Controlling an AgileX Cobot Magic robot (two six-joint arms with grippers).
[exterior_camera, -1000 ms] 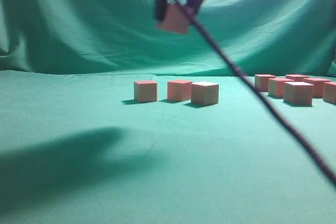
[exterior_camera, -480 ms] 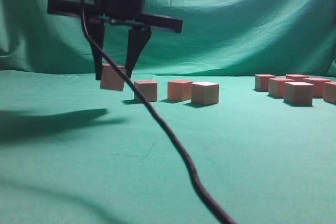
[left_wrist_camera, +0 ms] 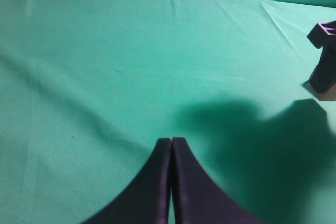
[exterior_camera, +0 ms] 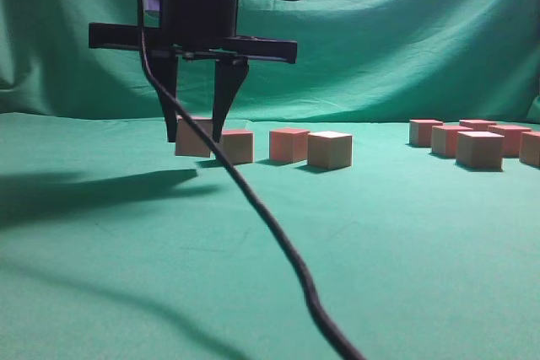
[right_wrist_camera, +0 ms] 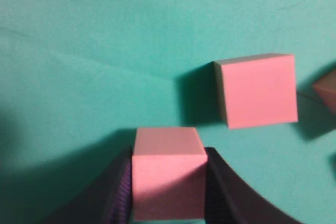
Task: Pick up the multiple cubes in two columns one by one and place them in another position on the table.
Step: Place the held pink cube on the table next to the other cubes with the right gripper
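My right gripper [exterior_camera: 194,134] hangs at centre-left, shut on a pinkish-red cube [exterior_camera: 195,139] held low over the green table [exterior_camera: 253,292]. The held cube sits just left of a row of three cubes [exterior_camera: 288,144]. In the right wrist view the held cube [right_wrist_camera: 168,174] fills the gap between the dark fingers [right_wrist_camera: 223,187], with a neighbouring cube [right_wrist_camera: 257,90] lying beyond it. Several more cubes [exterior_camera: 479,149] stand in a group at the far right. My left gripper [left_wrist_camera: 171,141] is shut and empty above bare cloth.
A black cable [exterior_camera: 278,238] trails from the right arm diagonally down to the front edge. The green backdrop [exterior_camera: 380,40] rises behind the table. In the left wrist view the right gripper's finger [left_wrist_camera: 321,74] shows at the right edge.
The right gripper has carried its cube from high at the middle down to the left, and now lower and slightly right, ending beside the row's left end.
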